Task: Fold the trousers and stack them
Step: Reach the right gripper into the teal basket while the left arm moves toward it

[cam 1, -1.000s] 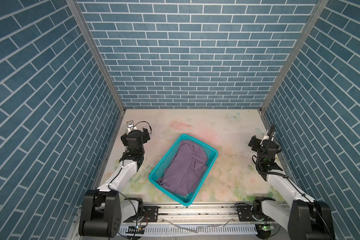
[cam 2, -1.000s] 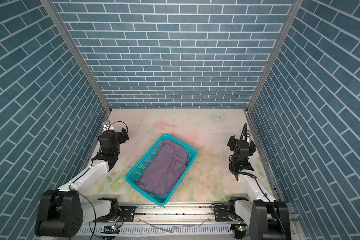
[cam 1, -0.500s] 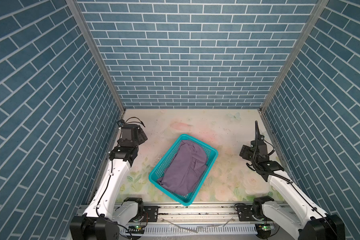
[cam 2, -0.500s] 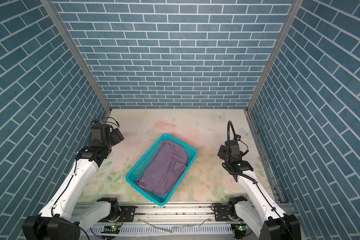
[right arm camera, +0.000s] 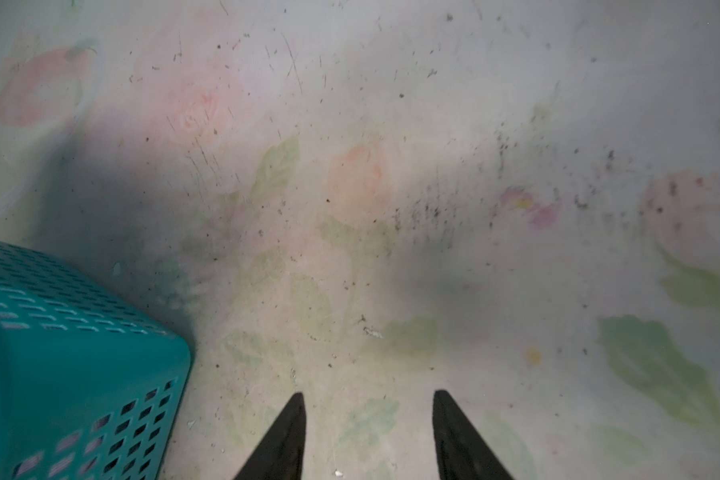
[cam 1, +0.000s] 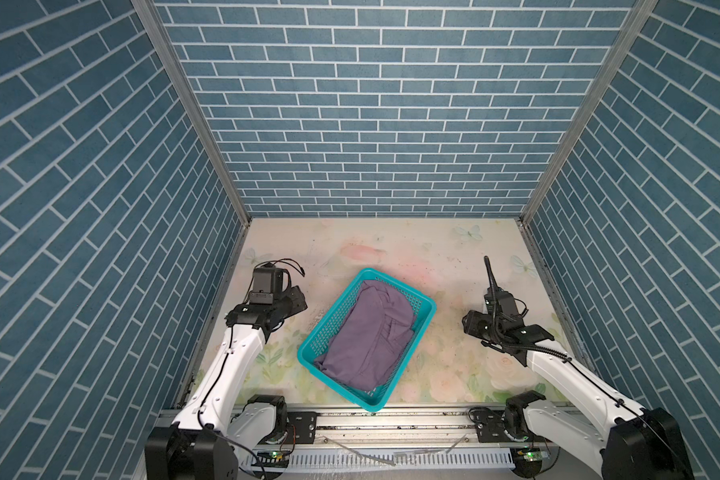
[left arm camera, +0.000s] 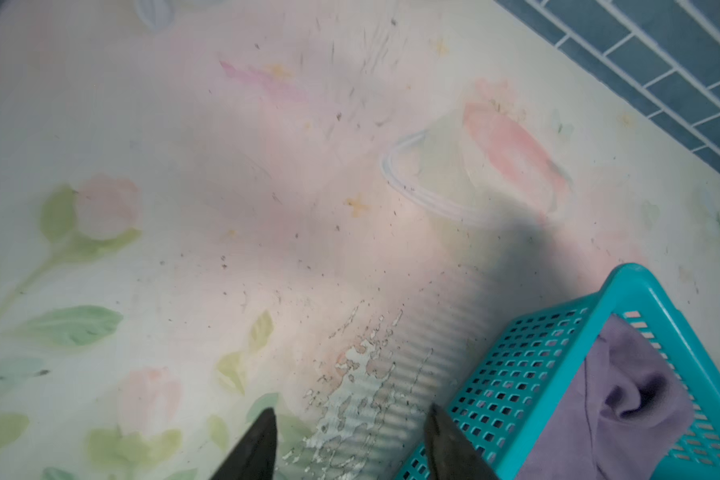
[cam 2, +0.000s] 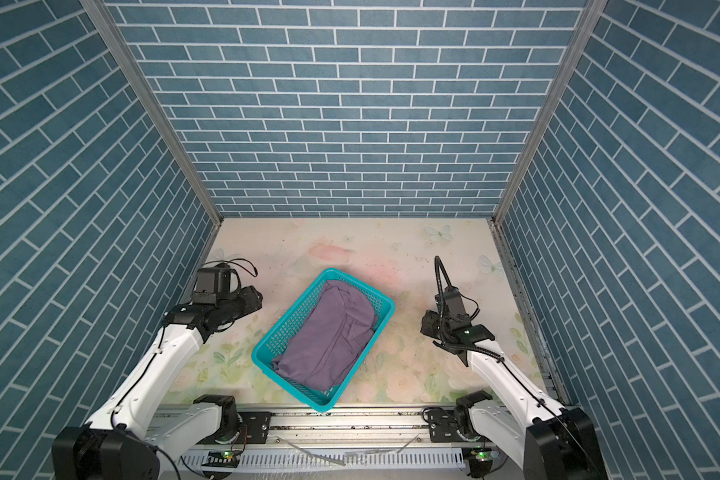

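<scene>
Left claw (left arm camera: 350, 415) and right claw (right arm camera: 368, 395) both have jaws apart, empty. Between them the trousers (cam 1: 371, 332), heaped in the basket (cam 1: 327, 318), look soft, light and floppy; best pinch a raised fold.

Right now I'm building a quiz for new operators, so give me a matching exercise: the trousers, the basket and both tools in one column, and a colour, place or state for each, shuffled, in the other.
Column A
1. trousers
2. basket
3. left tool
4. right tool

Column B
a. teal, perforated
b. open, empty, right of the basket
c. mauve, crumpled inside the basket
d. open, empty, left of the basket

Pairs: 1-c; 2-a; 3-d; 4-b
</scene>
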